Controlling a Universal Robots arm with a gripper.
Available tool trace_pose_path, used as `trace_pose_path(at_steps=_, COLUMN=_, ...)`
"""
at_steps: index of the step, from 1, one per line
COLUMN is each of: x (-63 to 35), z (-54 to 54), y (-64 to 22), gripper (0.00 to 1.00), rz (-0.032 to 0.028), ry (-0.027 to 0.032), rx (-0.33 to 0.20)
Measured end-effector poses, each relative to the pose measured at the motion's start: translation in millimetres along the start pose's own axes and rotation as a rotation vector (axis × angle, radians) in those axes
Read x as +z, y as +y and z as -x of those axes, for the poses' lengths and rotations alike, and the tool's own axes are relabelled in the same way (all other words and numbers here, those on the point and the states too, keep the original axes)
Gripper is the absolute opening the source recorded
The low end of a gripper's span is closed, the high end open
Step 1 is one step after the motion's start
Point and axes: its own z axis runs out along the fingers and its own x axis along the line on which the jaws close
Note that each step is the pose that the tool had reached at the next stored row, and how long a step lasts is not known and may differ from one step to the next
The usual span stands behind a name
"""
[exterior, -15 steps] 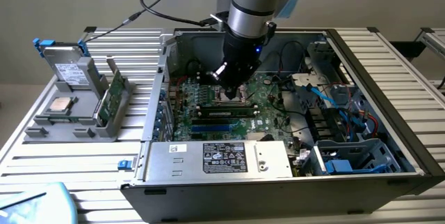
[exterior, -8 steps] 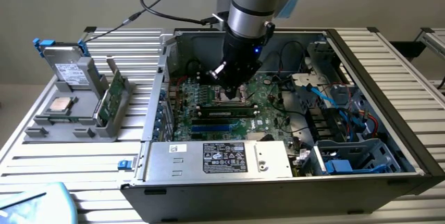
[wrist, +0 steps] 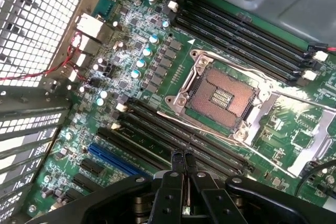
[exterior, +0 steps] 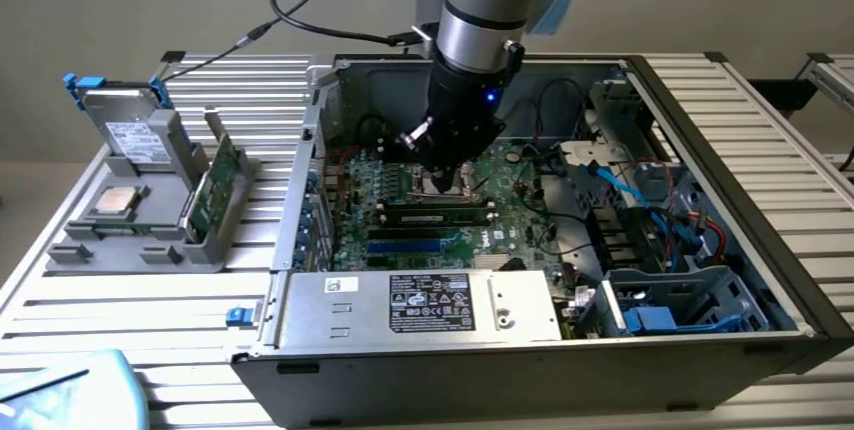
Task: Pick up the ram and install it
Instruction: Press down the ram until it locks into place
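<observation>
The fingers [wrist: 183, 163] are clenched together with nothing between them, hovering over the motherboard [wrist: 142, 66] inside the case [exterior: 747, 120]. Just below their tips run the long black slots [wrist: 173, 137], and the open socket [wrist: 220, 98] lies a little beyond. The ram [exterior: 434, 216] already sits in a slot just beside the fingers, in front of the socket. I'd judge the installing step is in hand: seating it fully would call for a straight, even press down along its top edge.

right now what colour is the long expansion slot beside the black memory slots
Blue, clearest in the wrist view.
</observation>
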Motion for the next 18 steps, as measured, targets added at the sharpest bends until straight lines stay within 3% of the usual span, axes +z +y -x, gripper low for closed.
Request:
trace_pose_path(at_steps=9, x=0.0, z=0.0, y=0.0, gripper=0.11, rz=-0.0129, ry=0.0067, rx=0.092)
trace_pose_path(at_steps=18, x=0.0, z=0.0, y=0.0, gripper=0.11, rz=-0.017, ry=0.0094, rx=0.193)
